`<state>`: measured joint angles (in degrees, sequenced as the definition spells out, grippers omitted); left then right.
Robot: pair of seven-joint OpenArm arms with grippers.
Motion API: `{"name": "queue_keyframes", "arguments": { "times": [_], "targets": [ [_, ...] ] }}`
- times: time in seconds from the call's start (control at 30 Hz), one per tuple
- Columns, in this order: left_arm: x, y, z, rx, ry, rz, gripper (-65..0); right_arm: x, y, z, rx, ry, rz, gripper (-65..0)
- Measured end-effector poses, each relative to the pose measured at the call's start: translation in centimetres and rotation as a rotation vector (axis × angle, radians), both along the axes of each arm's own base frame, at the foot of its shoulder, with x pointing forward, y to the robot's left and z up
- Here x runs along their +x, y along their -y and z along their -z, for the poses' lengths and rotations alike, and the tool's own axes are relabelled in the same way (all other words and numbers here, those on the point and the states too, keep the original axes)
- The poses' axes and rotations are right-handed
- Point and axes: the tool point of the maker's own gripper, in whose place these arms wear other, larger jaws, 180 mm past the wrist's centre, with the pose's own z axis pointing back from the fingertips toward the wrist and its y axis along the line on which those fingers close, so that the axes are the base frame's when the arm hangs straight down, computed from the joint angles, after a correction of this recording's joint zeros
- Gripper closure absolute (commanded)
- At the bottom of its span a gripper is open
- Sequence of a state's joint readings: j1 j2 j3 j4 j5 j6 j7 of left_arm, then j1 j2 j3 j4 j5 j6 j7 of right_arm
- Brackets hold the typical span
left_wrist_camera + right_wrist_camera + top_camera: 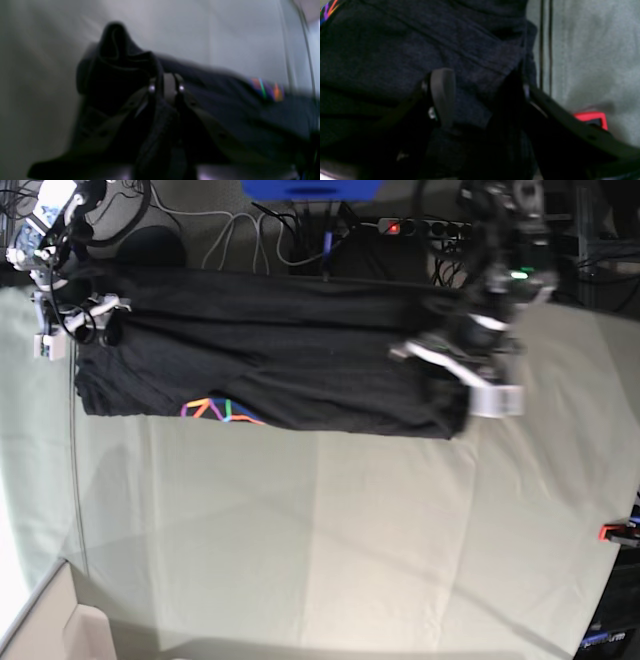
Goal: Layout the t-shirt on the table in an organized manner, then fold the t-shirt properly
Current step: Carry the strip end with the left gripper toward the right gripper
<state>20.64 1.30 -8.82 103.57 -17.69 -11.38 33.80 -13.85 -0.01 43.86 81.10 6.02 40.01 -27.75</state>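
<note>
Dark matte fingers of the left gripper (166, 87) fill the bottom of the left wrist view, pinched together on a ridge of the t-shirt (225, 110), whose soft charcoal knit bunches into a rounded hump just past the tips. That whole view is smeared with blur, so seams and edges are hard to make out. A rainbow line graphic (266, 91) shows on the fabric to the right.

In the right wrist view the right gripper (482, 95) stands with its jaws spread, a rubbery grey finger (442, 97) pressing on the heathered, creased shirt; fabric sits between the jaws, but whether it is truly held I cannot tell.

From the base view, the t-shirt (270, 360) lies as a long wrinkled band along the far side of the table (330, 540), whose pale greenish-grey cover is creased. A red clamp (612, 531) grips the table's edge, partly cut off.
</note>
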Motion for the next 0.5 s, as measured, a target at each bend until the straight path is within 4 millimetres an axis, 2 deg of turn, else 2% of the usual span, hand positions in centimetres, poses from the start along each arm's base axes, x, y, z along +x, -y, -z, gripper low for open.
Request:
{"name": "queue_keyframes", "arguments": {
  "times": [0.1, 0.17, 0.27, 0.37, 0.5],
  "targets": [
    [0.2, 4.6, -0.2, 0.018, 0.019, 0.084, -0.1, 0.0, 0.0, 0.0, 0.001, -0.001, 0.0, -33.4],
    [-0.2, 7.2, 0.5, 0.019, -0.004, 0.12, -0.1, 0.0, 0.0, 0.0, 0.0, 0.0, -0.001, -33.4],
    [-0.6, 10.0, 1.7, 0.047, -0.026, 0.186, -0.1, 0.0, 0.1, 0.0, -0.003, -0.001, -0.002, -33.4],
    [-0.1, 12.4, 1.4, 0.051, 0.049, 0.234, -0.1, 0.0, 0.1, 0.0, -0.002, 0.0, -0.001, -33.4],
    [-1.0, 14.5, 2.9, 0.056, 0.033, 0.255, -0.1, 0.0, 0.2, -0.1, -0.004, -0.001, 0.0, -33.4]
  ]
}}
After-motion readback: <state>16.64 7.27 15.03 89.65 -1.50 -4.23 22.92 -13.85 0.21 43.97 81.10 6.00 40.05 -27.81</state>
